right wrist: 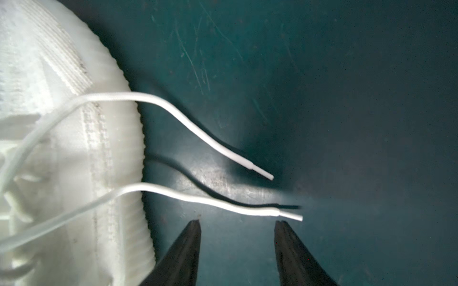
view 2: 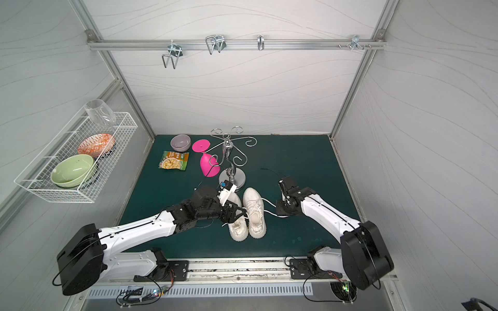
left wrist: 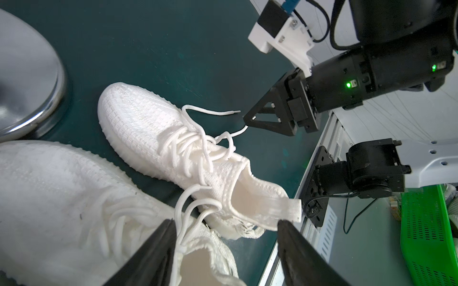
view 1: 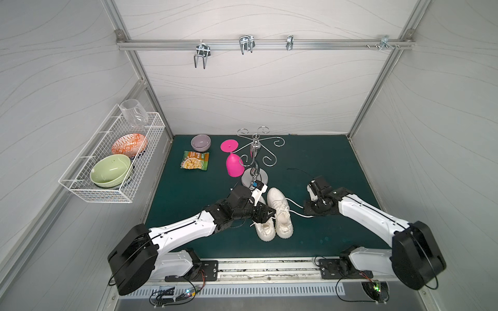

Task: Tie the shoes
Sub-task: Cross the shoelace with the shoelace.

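Shoes (view 1: 280, 215) under down-tilted left claw (left wrist: 225, 221), apart; right claw (right wrist: 238, 221) apart, low beside lace ends (right wrist: 262, 172).

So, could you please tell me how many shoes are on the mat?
2. Both sit side by side on the green mat: the left shoe partly under the left pincer, the right shoe beside it. None looks hidden.
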Controlling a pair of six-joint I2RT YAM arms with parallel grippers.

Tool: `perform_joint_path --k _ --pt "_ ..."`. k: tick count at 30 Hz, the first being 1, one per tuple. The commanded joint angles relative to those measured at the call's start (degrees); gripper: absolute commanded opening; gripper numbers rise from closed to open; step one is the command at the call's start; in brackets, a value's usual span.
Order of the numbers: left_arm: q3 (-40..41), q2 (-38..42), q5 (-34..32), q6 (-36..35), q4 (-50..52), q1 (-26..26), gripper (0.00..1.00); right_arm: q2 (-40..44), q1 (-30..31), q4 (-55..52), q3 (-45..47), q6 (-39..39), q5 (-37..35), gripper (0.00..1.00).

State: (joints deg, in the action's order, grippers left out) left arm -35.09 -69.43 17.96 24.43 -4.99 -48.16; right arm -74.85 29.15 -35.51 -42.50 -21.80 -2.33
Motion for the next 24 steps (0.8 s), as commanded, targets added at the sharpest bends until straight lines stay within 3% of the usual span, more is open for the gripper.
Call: perform_joint_path --k 1,10,18,22,24 --pt "0.58 1.38 -1.07 0.27 -1.95 0.0 0.68 -4.98 -0.32 0.44 -3.2 2.9 1.27 0.53" --pt "2.48 3.69 -2.27 1.39 -2.73 -0.05 0.68 -16.05 3.19 -1.66 -10.33 4.39 -5.66 0.55" --pt "3.8 5.77 -3.1 1.59 -2.04 -0.02 0.69 -22.37 3.66 -3.37 -12.95 3.19 -3.52 0.48" --pt "4.37 7.27 -4.09 1.51 -1.25 0.0 0.69 -24.14 3.22 -2.37 -11.94 1.31 -1.85 0.25" --pt "4.76 7.96 -4.33 1.34 -1.2 0.0 0.69 -22.6 3.35 -1.35 -11.01 0.9 -2.54 0.06"
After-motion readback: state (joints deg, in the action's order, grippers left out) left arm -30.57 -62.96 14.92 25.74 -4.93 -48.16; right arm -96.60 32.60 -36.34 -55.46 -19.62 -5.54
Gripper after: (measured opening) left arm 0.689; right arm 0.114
